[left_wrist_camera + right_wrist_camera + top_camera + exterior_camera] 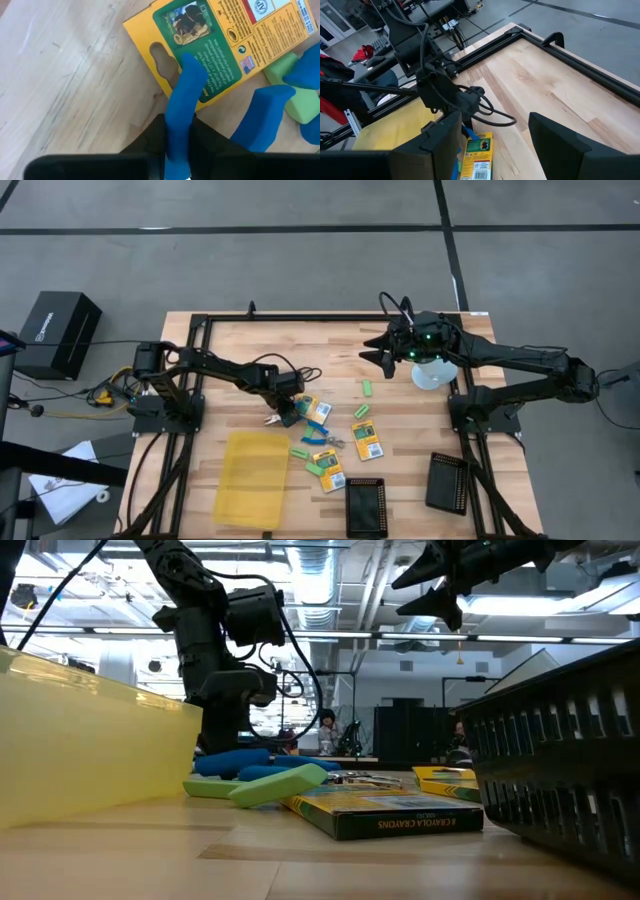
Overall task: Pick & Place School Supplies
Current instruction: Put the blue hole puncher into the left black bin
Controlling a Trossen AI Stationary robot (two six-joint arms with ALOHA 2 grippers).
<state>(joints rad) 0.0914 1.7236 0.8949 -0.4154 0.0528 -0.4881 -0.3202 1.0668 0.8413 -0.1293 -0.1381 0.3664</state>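
Observation:
My left gripper (289, 413) is down at the table among the supplies, shut on a blue-handled pair of pliers. A yellow-orange pack with green print (215, 40) lies flat under that tool. A second blue-handled tool (322, 434) rests on the table beside it. More packs (366, 439) (328, 472) and small green blocks (368, 388) (300, 451) lie flat on the wood. In the low view a green block (280, 785) leans on a pack (390, 812). My right gripper (378, 351) hangs open, high above the far middle of the table, touching nothing. My left gripper pinches one blue handle of the pliers between its two fingers (155, 137), coming down from above. The handle runs forward out of the fingers and lies over the pack's edge. The tool's other blue handle (262, 120) stands free beside the fingers.
A translucent yellow tray (255, 478) sits near the left front. Two black ribbed trays (366, 506) (447, 482) stand at the near edge, right of it. A white round object (435, 372) lies under the right arm. Bare wood spans the table's far half.

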